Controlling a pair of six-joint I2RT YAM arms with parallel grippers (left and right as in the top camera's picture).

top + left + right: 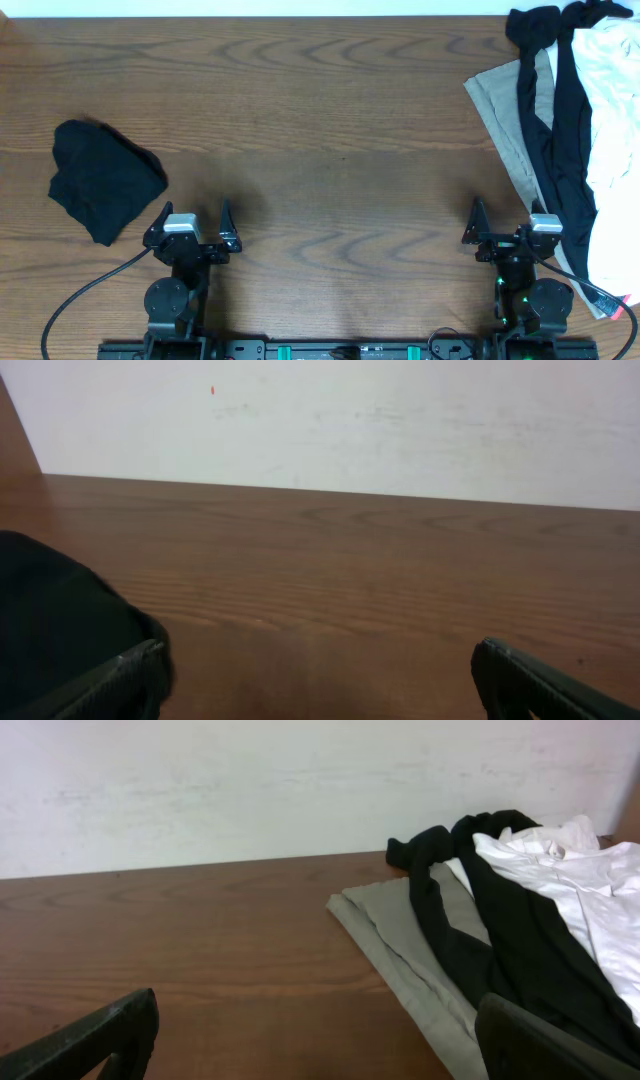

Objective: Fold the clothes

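Clothes (565, 130) beside right fingers (477, 222)

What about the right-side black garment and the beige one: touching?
Touching: the right wrist view shows the black garment lying across the beige garment.

On the table (340, 130), 1 garment (105, 180) lies left, near the left tool (195, 207), and a pile (560, 150) of others lies far right.

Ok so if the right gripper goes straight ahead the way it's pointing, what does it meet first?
Probably the white wall behind the table. The beige cloth lies lower than the right gripper, on its right side, with the black garment draped over it. Its left side faces bare table. Depth is unclear.
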